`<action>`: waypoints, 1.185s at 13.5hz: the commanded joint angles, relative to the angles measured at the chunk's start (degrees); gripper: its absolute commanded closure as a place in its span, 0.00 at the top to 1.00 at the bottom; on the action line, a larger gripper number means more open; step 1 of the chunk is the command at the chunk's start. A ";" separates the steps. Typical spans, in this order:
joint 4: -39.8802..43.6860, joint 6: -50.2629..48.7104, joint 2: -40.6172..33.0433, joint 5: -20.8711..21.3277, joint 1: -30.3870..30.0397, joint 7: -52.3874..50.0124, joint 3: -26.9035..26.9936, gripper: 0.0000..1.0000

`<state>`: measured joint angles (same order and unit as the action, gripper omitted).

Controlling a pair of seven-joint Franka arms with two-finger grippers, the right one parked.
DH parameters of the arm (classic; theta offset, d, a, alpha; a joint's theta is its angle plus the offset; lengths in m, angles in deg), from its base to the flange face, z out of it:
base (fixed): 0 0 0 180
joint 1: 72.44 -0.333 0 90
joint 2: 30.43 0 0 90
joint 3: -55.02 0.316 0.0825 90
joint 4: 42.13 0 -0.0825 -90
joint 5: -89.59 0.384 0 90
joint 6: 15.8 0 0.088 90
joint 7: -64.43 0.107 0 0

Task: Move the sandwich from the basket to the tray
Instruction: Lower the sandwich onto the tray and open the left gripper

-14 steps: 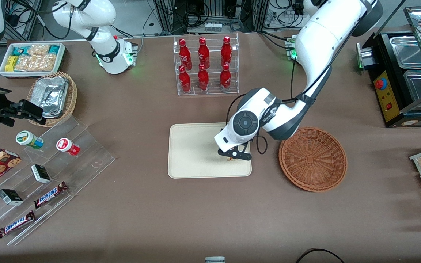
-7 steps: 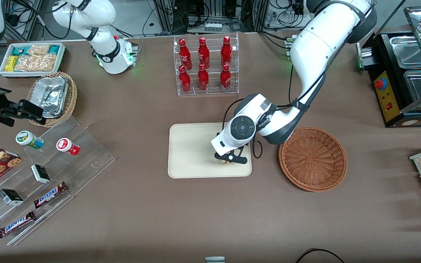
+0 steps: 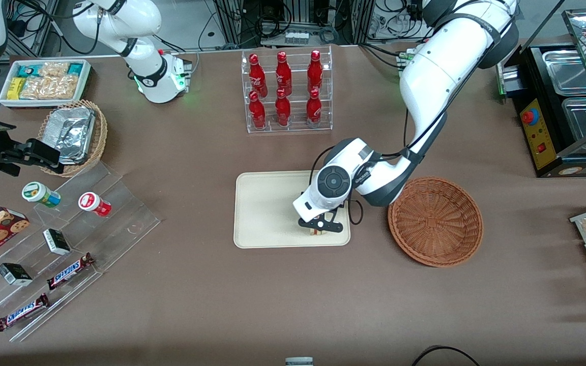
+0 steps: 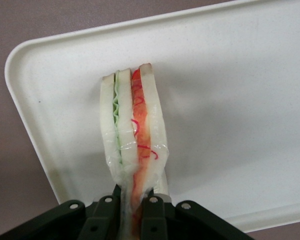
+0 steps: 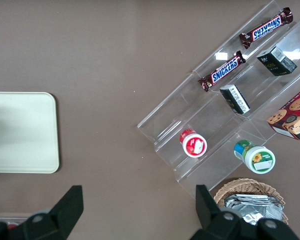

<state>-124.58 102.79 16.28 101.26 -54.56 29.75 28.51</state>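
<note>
- since the earlier frames the left arm has drawn in over the tray, carrying its gripper lower, over the tray corner nearest the basket.
- the basket sits on the brown table just beside the tray, toward the working arm's end.
- the gripper's fingers are pinched narrowly on the wrapped sandwich, which hangs over the tray surface near that rounded corner.

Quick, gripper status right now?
Gripper: shut on the sandwich, over the tray, at its basket-side edge.
</note>
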 commanded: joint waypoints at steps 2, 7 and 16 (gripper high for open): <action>2.21 -0.29 0.75 1.25 1.63 -2.41 0.49 1.00; 2.65 -0.55 0.57 0.99 1.63 -5.91 0.49 1.00; 4.48 -6.50 -4.52 0.90 0.67 -6.19 0.41 1.00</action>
<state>-121.25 100.57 14.49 101.43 -54.03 24.91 28.56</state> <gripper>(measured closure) 0.000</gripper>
